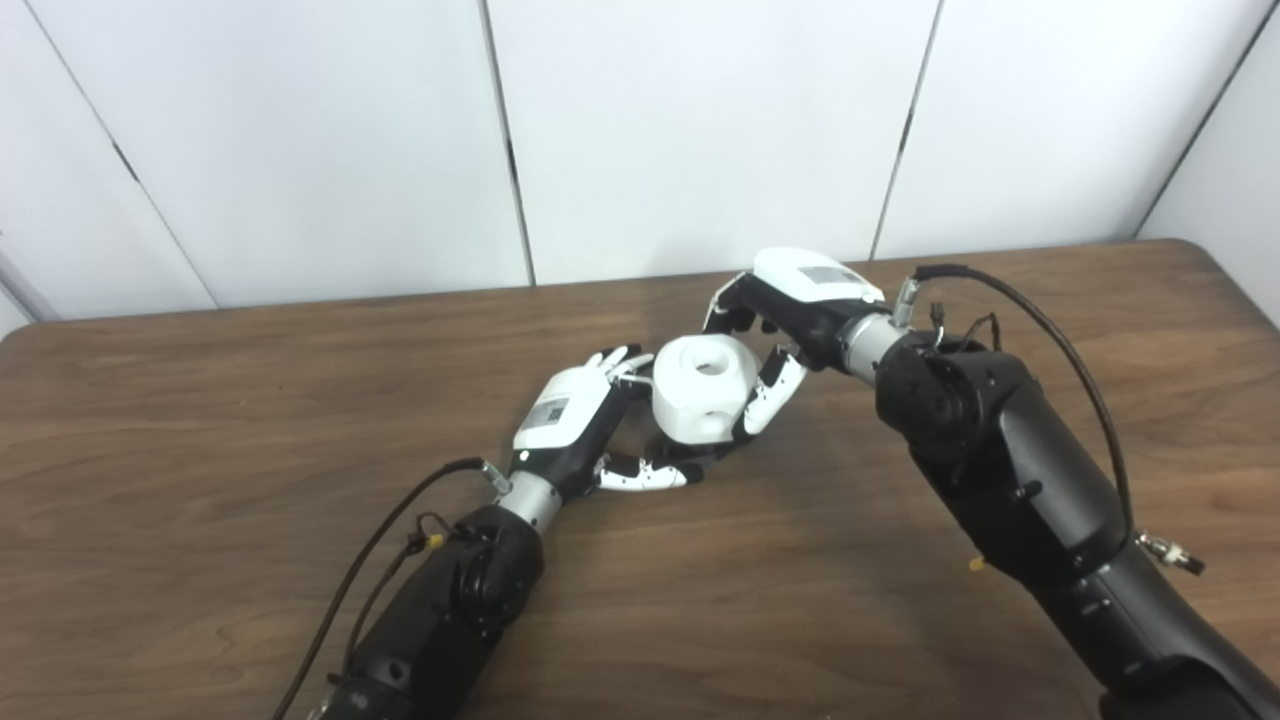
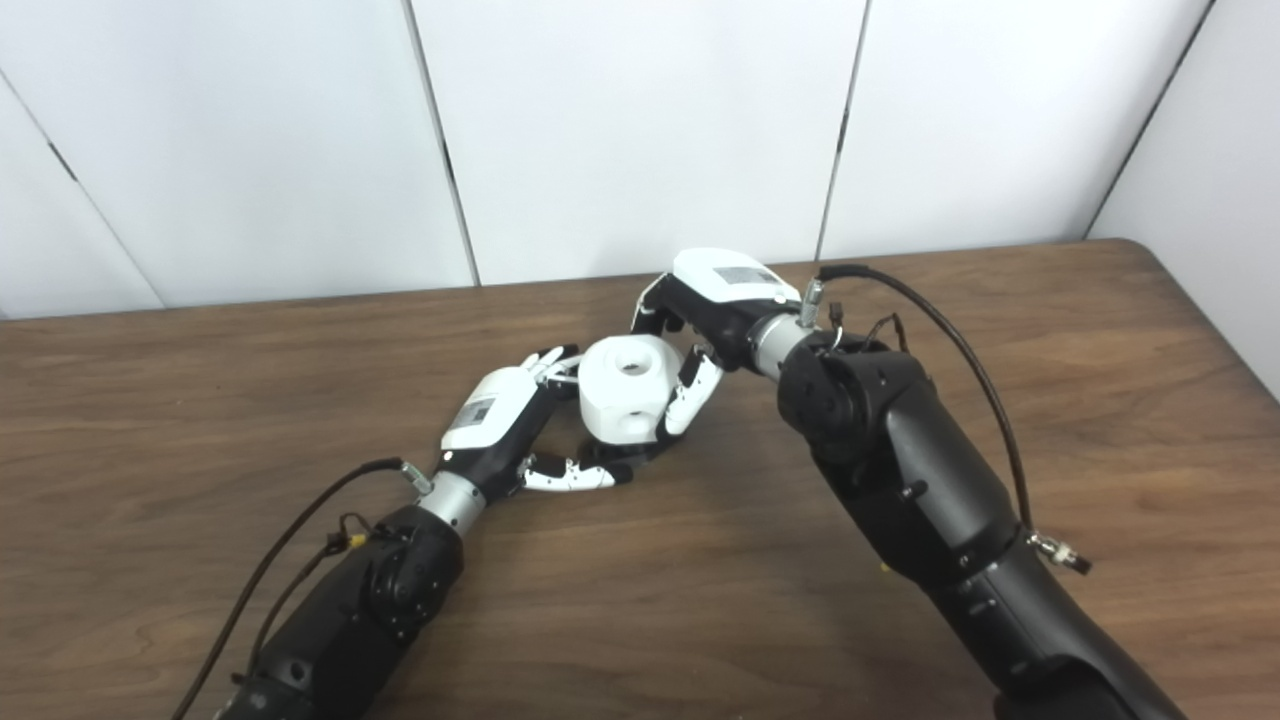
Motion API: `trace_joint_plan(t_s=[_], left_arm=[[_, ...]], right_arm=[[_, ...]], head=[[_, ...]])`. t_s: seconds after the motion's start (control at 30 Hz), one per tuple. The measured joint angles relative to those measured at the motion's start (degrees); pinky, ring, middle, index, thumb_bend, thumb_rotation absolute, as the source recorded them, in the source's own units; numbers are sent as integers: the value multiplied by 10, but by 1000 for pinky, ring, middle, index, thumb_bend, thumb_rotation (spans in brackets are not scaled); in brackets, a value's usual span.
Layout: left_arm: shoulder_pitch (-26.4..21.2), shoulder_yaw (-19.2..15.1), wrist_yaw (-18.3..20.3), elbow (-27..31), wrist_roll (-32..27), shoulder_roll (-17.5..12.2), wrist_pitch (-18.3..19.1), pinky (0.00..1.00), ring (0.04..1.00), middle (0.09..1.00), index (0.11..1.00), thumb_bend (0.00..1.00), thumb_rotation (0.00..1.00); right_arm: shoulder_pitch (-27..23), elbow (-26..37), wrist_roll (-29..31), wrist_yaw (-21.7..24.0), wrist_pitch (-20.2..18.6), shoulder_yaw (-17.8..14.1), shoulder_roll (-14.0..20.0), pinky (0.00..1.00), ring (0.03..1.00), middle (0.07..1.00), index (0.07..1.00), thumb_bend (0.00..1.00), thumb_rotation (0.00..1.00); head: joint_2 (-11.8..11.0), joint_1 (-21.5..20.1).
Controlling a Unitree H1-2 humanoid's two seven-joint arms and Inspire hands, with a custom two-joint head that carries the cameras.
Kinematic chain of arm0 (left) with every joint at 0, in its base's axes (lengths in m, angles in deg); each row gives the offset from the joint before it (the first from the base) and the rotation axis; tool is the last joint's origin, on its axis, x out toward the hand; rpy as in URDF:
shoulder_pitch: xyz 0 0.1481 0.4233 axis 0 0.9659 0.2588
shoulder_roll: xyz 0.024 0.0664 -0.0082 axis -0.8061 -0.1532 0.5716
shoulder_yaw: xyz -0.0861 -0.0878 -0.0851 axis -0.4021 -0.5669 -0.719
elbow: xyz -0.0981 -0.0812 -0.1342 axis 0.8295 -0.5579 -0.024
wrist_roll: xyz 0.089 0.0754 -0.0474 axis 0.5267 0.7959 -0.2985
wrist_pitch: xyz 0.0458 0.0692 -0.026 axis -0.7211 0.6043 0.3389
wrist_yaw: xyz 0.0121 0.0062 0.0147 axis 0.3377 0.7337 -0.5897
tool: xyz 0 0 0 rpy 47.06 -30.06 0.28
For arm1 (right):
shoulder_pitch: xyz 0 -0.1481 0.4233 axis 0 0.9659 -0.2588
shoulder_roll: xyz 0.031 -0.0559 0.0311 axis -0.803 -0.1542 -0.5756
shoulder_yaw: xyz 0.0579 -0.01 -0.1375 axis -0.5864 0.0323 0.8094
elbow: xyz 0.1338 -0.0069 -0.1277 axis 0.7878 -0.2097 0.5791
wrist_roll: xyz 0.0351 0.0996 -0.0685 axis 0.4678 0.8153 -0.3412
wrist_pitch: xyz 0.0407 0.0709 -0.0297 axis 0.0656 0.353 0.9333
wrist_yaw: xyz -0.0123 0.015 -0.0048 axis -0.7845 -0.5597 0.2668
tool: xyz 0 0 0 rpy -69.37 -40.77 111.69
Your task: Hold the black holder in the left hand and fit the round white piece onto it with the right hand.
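Brown wood grain covers the table (image 1: pixel 250 420), which is bounded on its far side by a wall of white panels (image 1: pixel 700 130) with dark seams.

Near the middle of the table the round white piece (image 1: pixel 703 388) is seen, a chunky rounded block with a circular hole in its top face and another hole in its near side. It is flanked by both hands.

The right hand (image 1: pixel 790 320), reached in from the right, is wrapped around the right and far sides of the white piece; its thumb (image 1: pixel 765 398) is laid down the piece's right side, and its other fingers are curled over behind the far edge. The piece appears to be grasped by this hand.

The left hand (image 1: pixel 575 425), reached in from the near left, is set against the left side of the white piece. Its fingertips (image 1: pixel 620 360) are seen at the piece's upper left edge, and its thumb (image 1: pixel 645 475) is stretched along the table just below the piece.

Something dark (image 1: pixel 712 452) is glimpsed under the piece, between the two thumbs, where the black holder would be expected, but little of it is shown. Whether it is gripped by the left hand cannot be told.

A black cable (image 1: pixel 1040 330) is looped over the right forearm, and another (image 1: pixel 380 545) is trailed beside the left forearm.
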Motion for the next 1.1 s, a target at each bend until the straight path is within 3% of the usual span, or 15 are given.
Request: trace_joint_plan(t_s=[0.7, 1.1], left_arm=[[-3, 1, -3, -5, -1, 0, -4, 1000, 964, 896, 477, 524, 73], [-2, 2, -2, -2, -1, 0, 2, 1000, 964, 897, 477, 523, 74]], right_arm=[[-20, 25, 15, -7, -2, -38, 4, 596, 700, 694, 481, 522, 133], [-20, 26, 29, -19, 1, -41, 4, 589, 693, 689, 481, 522, 133]], head=[[-1, 1], [0, 1]])
